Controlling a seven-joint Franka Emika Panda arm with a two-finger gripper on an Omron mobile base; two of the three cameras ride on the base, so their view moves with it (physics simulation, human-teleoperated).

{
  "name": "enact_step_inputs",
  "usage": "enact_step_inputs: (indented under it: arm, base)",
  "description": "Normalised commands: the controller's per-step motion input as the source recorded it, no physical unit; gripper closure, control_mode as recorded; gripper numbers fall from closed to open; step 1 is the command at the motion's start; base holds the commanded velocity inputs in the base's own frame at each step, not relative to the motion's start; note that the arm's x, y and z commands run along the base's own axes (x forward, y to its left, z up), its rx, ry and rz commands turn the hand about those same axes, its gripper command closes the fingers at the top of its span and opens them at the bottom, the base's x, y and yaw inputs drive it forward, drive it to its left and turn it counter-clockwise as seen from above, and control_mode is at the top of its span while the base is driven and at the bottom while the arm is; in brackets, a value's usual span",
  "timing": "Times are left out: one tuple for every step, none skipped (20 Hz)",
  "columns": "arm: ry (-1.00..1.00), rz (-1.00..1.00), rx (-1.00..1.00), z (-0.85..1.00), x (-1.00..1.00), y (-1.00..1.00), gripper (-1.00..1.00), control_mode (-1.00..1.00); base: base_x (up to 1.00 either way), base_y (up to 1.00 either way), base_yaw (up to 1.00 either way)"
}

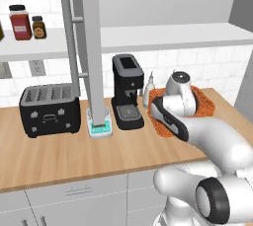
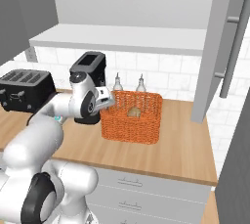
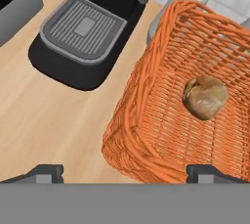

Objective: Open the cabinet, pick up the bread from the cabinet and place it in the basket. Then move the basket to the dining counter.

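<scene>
Wooden counter [image 1: 59, 156] under white tiles carries, left to right, a toaster [image 1: 49, 110], a coffee machine [image 1: 127, 92] and the basket [image 2: 132, 116]; above, the cabinet [image 1: 91, 47] door stands open; the bread [image 3: 205, 97] lies inside the basket, on its floor; the gripper [image 3: 129, 171] hovers over the basket's near left corner, jaws spread wide, holding nothing.

Bread [image 3: 205, 97] lies in basket [image 3: 146, 120], right half of hand view. Coffee machine [image 3: 88, 37] stands just left of basket, upper left of frame, both on the surface [image 3: 44, 120]. In right base view, two bottles [image 2: 129, 84] behind basket; toaster [image 2: 24, 90] far left; open cabinet door [image 2: 219, 47] at right.
</scene>
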Motion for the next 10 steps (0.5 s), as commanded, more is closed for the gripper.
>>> enact_step_inputs:
  arm:
    - [0.10,0.12,-0.13,-0.06,0.44,-0.09,-1.00,-1.00]
    - [0.06,0.12,-0.11,0.00,0.29,-0.24,-1.00,-1.00]
    - [0.05,0.13,-0.11,0.00,0.24,-0.21,-1.00,-1.00]
    - [0.05,0.12,-0.10,0.00,0.19,-0.28,-1.00,-1.00]
    - [0.05,0.12,-0.10,0.00,0.14,-0.26,-1.00,-1.00]
    - [0.08,0.12,-0.09,-0.04,0.18,-0.31,-1.00,-1.00]
    - [0.09,0.11,-0.09,-0.12,0.07,-0.29,-1.00,-1.00]
    - [0.11,0.11,-0.09,-0.27,0.04,-0.34,-1.00,-1.00]
    - [0.13,0.11,-0.08,-0.41,0.00,-0.32,-1.00,-1.00]
    - [0.11,0.12,-0.07,-0.46,0.00,-0.35,-1.00,-1.00]
  base:
    - [0.00,0.00,0.00]
    - [0.00,0.00,0.00]
    - [0.00,0.00,0.00]
    - [0.00,0.00,0.00]
    - [0.00,0.00,0.00]
    - [0.00,0.00,0.00]
    - [0.00,0.00,0.00]
    - [0.00,0.00,0.00]
    - [0.00,0.00,0.00]
    - [0.00,0.00,0.00]
